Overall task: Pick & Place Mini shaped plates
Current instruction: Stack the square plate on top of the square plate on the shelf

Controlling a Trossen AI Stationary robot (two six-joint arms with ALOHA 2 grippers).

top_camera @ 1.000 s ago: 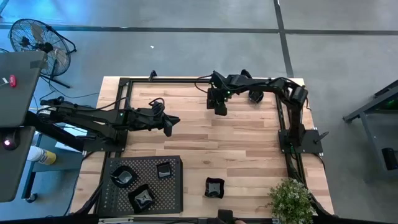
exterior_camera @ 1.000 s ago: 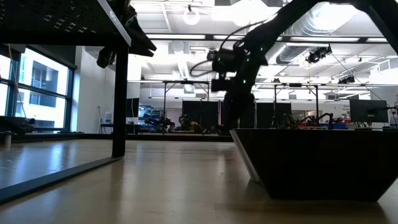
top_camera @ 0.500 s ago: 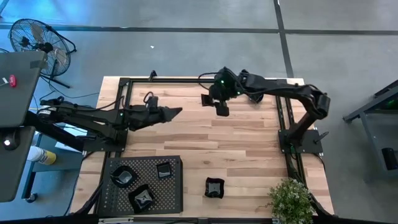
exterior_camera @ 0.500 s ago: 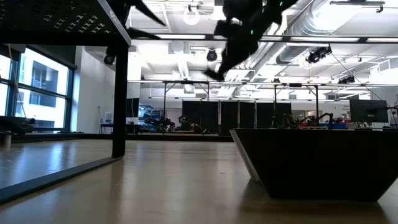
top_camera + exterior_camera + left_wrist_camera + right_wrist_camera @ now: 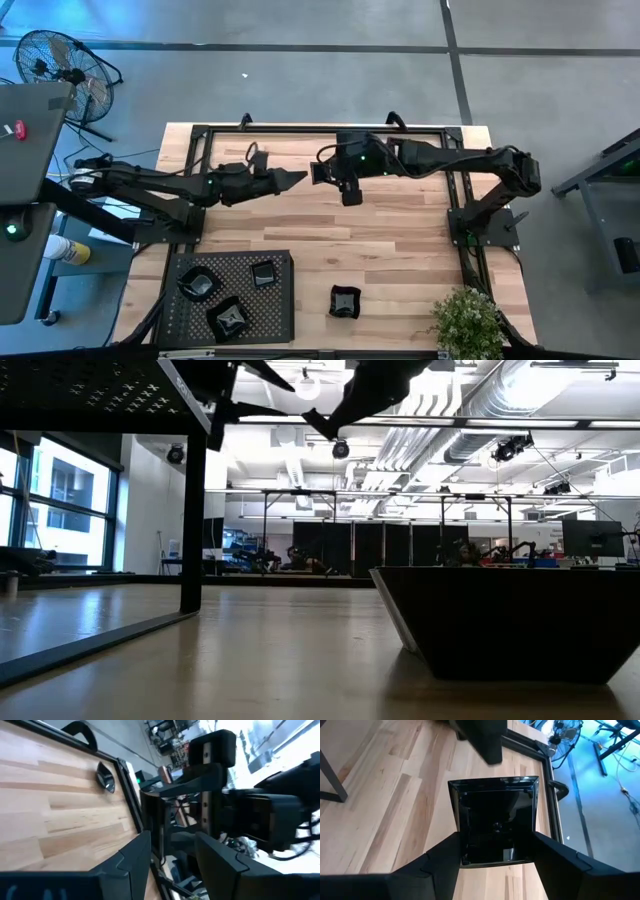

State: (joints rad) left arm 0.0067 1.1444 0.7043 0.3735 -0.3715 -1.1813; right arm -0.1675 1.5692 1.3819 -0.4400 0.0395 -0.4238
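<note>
Over the counter's middle: right pincer [image 5: 346, 190] hangs in the air, clamped on a square plate [image 5: 495, 820], one finger on each of two opposite rims.
Left pincer: [image 5: 298, 178] up in the air facing the right one, just beside it, jaws partly open, nothing held.
Tray: black perforated tray [image 5: 180, 318] at the near left corner, already carrying three plates [image 5: 199, 285].
Loose plate: one more plate [image 5: 345, 301] sits on the bare counter [image 5: 400, 240] just right of the tray.
Handling, my read: glossy, rigid, light and likely slippery, so it could chip if dropped.
Where to grip: across opposite rims, squarely, as the right pincer does now; a corner pinch could let it twist out.
</note>
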